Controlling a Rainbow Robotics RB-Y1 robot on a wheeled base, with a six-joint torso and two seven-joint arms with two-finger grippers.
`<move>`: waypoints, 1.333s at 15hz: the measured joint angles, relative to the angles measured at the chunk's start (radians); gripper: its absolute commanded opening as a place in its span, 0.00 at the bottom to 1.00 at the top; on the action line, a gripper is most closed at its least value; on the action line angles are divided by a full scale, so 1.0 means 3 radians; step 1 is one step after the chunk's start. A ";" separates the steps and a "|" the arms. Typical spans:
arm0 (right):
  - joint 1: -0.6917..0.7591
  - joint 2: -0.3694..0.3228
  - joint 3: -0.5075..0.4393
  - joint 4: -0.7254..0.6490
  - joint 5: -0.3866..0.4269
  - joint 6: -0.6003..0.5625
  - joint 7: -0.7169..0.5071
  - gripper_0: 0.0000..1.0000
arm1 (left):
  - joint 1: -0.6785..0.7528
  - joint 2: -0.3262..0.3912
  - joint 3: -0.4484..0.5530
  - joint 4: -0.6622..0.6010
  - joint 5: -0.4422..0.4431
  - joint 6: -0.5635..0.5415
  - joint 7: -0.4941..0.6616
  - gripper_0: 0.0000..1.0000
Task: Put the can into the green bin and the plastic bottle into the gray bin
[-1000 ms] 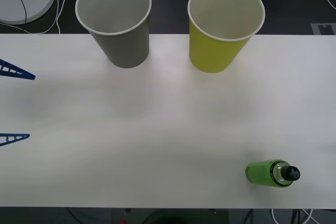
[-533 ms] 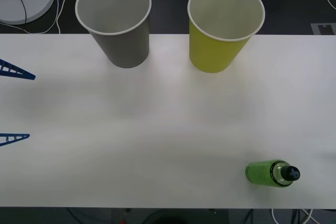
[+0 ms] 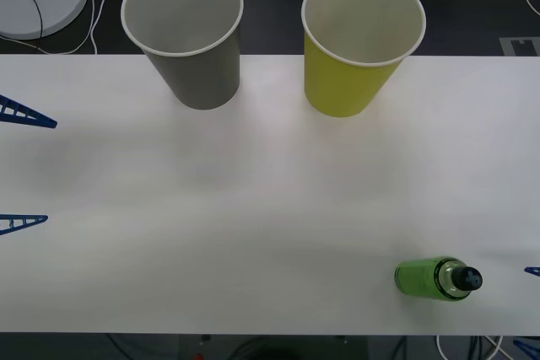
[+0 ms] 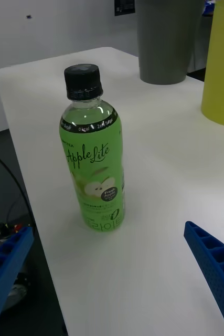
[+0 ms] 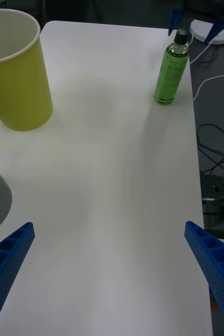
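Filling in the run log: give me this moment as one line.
plastic bottle: upright, near table edge | right gripper: open, facing bottle | left gripper: open, idle | gray bin, green bin: empty

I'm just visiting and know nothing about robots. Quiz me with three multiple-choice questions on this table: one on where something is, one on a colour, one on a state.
1. Where does the plastic bottle stand on the table?
A. Between the two cups
B. Near the front edge on the robot's right
C. Inside the gray bin

2. What colour is the bottle's cap?
A. Black
B. White
C. Red

3. How are the jaws of the right gripper?
A. Shut on the bottle
B. Shut on nothing
C. Open, with the bottle ahead of them

Answers: 1 B, the front view shows it at the near right, far from the gray bin and the green bin. 2 A, the screw cap is black. 3 C, the blue fingers sit wide apart, not touching the bottle.
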 measured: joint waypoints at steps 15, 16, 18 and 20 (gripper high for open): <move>-0.0484 0.0347 0.0593 0.0000 -0.0027 0.0185 0.0196 1.00 | 0.0000 0.0000 0.0000 0.0000 0.0000 0.0000 0.0000 1.00; -0.0515 0.0364 0.0623 0.0000 -0.0027 0.0209 0.0206 1.00 | 0.0000 0.0000 0.0000 0.0000 0.0000 0.0000 0.0000 1.00; -0.0563 0.0406 0.0655 0.0000 -0.0027 0.0224 0.0212 1.00 | 0.0000 0.0000 0.0000 0.0000 0.0000 0.0000 0.0000 1.00; -0.0610 0.0444 0.0688 0.0000 -0.0026 0.0229 0.0194 1.00 | 0.0000 0.0000 0.0000 0.0000 0.0000 0.0000 0.0000 1.00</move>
